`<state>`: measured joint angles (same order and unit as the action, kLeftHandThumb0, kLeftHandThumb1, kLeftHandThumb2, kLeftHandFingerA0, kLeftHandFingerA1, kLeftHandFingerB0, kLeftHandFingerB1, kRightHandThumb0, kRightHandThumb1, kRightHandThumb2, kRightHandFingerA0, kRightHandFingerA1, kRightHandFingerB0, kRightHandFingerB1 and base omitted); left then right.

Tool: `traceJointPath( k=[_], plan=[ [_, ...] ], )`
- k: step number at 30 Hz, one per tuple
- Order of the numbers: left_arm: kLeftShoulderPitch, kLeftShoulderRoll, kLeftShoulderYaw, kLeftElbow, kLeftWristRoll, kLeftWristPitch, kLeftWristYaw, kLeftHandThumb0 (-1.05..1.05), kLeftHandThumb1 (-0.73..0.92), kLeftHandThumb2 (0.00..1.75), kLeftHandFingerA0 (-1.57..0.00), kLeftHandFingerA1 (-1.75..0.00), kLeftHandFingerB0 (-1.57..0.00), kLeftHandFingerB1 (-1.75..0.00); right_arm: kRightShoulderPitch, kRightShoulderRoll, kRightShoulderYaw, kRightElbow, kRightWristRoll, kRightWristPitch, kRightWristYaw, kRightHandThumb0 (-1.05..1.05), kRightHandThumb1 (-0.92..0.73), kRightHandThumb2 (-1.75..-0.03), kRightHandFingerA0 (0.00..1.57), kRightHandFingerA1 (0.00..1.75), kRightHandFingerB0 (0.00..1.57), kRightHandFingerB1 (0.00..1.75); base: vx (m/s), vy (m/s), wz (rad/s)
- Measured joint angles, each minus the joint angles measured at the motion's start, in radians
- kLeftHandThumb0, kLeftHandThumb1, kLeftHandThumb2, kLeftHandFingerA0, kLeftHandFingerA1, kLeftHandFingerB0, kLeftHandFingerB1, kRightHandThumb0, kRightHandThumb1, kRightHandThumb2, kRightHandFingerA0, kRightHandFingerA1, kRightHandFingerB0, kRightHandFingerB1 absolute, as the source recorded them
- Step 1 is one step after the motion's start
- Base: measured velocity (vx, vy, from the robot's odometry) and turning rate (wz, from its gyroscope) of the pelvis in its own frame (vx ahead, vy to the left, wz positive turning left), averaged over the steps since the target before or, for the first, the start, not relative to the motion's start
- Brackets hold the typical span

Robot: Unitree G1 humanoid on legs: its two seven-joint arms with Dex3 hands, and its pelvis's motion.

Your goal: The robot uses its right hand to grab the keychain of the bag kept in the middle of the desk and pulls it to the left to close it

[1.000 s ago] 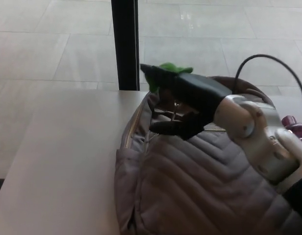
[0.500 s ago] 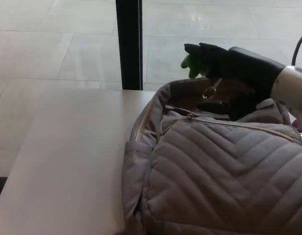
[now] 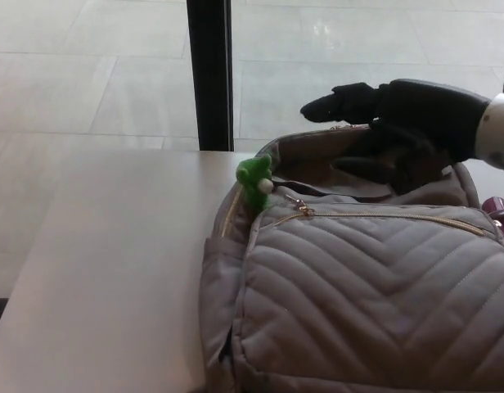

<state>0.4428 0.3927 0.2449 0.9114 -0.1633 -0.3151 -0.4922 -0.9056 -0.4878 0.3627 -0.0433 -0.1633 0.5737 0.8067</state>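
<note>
The green keychain point(image 3: 254, 175) is resting at the grey bag's point(image 3: 358, 286) top left corner on the bench point(image 3: 96, 270). The right hand point(image 3: 403, 123) is hovering empty above the bag, fingers spread.

Soft, slightly blurred daylight from behind, mild glare on the floor tiles point(image 3: 334, 33), faint shadows

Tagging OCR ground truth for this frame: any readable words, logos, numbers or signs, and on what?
No readable text anywhere in the head view.
bag: quilted grey fabric, no logo or tag showing.
green keychain: no print visible.
right hand: plain black, no marking.
desk: no label or sticker showing.
</note>
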Motion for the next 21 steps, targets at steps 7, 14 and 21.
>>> traceJointPath(
  k=[7,14,21],
  plan=[
    [-0.003,0.000,-0.005,-0.009,0.002,0.000,0.003,-0.69,0.80,0.63,-0.61,-0.52,-0.55,-0.47,-0.094,-0.055,0.017,0.044,0.029,0.031,0.107,-0.77,-0.68,-1.01,0.15,0.48,0.06,0.39,0.00,0.000,0.00],
    [0.000,-0.001,-0.010,-0.017,0.003,0.001,0.004,-0.67,0.77,0.63,-0.56,-0.53,-0.45,-0.50,-0.113,-0.252,-0.126,0.125,0.064,0.032,0.175,-0.75,-0.82,-0.65,0.24,0.38,0.17,0.26,0.00,0.000,0.00],
    [0.000,-0.004,-0.009,-0.025,-0.001,0.002,0.003,-0.68,0.60,0.96,-0.51,-0.63,-0.39,-0.59,-0.041,-0.431,-0.348,0.206,0.085,0.025,0.183,-0.73,-0.81,-0.65,0.36,0.48,0.28,0.31,0.00,0.000,0.00]
  ],
)
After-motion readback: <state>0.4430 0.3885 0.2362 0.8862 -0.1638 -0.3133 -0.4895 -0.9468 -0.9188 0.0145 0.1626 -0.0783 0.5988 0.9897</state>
